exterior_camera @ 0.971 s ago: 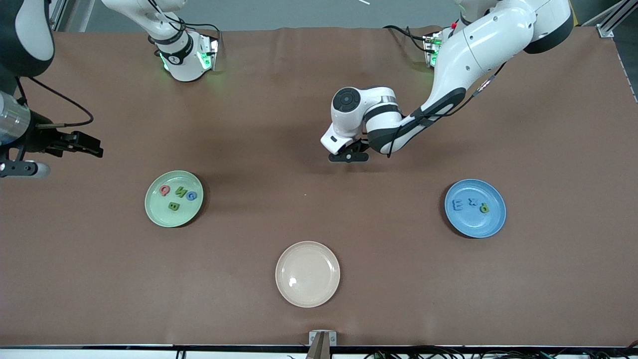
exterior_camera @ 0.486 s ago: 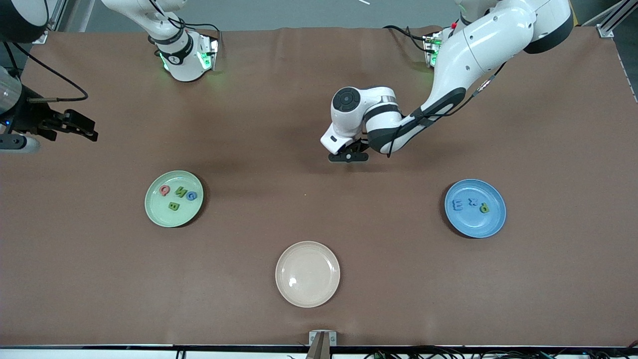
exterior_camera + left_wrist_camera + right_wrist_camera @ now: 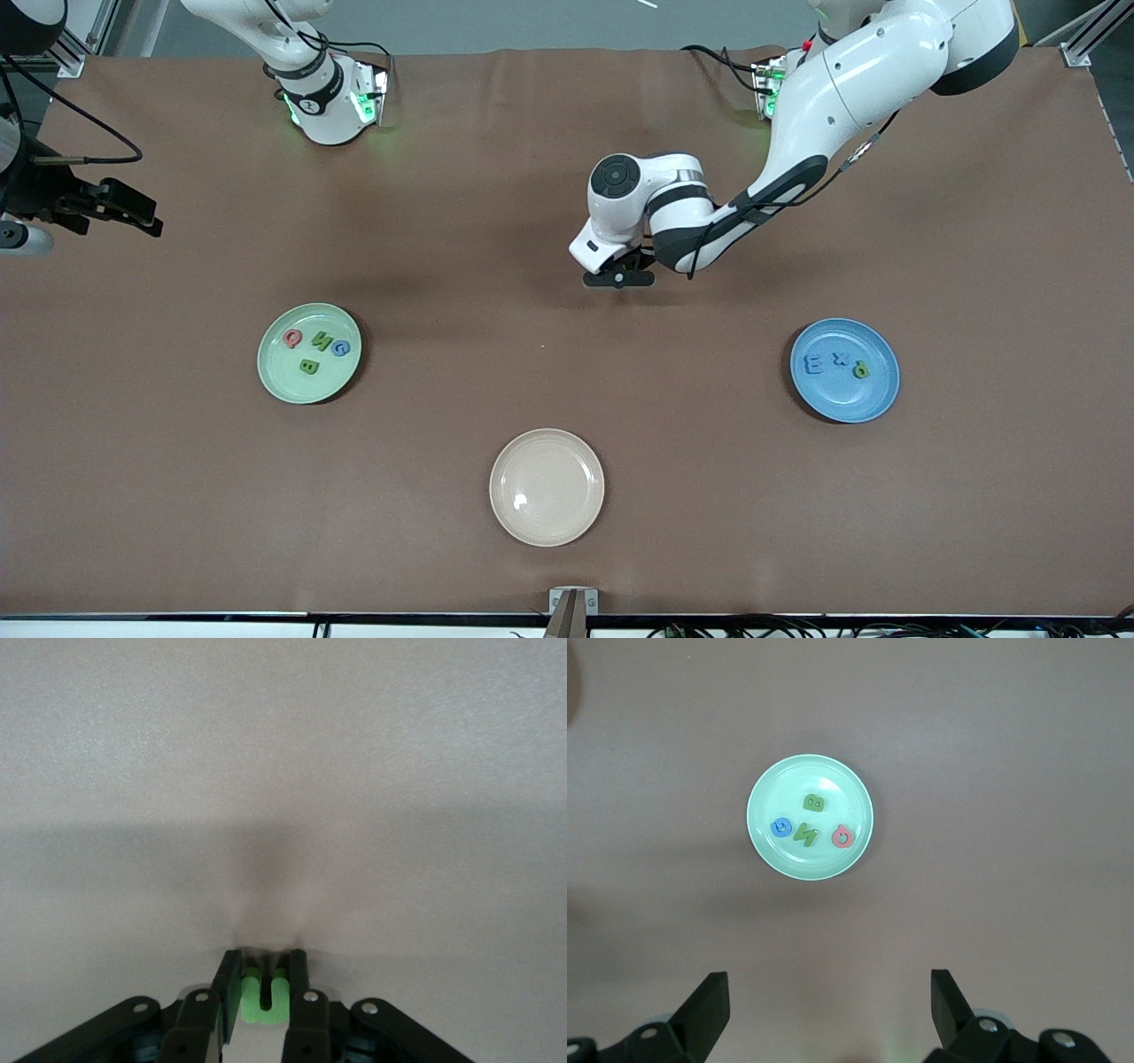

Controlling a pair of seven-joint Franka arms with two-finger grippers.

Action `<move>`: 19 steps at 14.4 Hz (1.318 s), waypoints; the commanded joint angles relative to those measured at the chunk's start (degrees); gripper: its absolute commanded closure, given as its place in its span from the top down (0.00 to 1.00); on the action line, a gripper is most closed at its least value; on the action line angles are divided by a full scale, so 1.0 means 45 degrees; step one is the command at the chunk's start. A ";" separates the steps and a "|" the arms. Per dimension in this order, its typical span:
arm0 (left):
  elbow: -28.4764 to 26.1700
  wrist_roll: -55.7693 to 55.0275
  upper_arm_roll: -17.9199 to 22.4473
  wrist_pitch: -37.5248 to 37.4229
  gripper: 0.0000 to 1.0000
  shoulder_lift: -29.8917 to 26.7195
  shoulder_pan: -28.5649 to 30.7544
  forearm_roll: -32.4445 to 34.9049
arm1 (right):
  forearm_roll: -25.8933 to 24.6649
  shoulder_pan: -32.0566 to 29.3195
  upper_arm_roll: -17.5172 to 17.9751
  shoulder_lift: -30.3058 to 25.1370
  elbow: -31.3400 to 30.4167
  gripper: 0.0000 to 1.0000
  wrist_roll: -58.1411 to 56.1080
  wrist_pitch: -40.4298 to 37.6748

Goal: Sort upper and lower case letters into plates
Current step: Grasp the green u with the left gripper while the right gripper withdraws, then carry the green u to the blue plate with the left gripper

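My left gripper [image 3: 620, 277] is down at the table near its middle and is shut on a bright green u-shaped letter [image 3: 266, 997], which stands between its fingers [image 3: 229, 992]. The mint green plate [image 3: 283, 377] toward the right arm's end holds several letters: a red one [image 3: 292, 338], two green, one blue. The blue plate [image 3: 846, 399] toward the left arm's end holds three letters [image 3: 837, 363]. My right gripper [image 3: 146, 217] hangs open and empty at the right arm's end of the table. The right wrist view shows the mint plate [image 3: 811, 859] from high above, past the right gripper [image 3: 830, 1010].
A cream-beige plate [image 3: 547, 486] lies bare, nearer the front camera than the other two plates and midway between them. The brown mat [image 3: 567, 159] covers the table. The arms' bases stand along the farthest edge.
My right gripper has drawn away from the mint plate, toward the table's edge at the right arm's end. The left gripper and the letters have not moved.
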 commanded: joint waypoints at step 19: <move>0.1168 1.1748 -0.4999 -0.4379 0.07 -0.0157 1.0681 -0.0806 | -0.0026 -0.0267 -0.0052 -0.0722 -0.0550 1.00 -0.0910 0.0052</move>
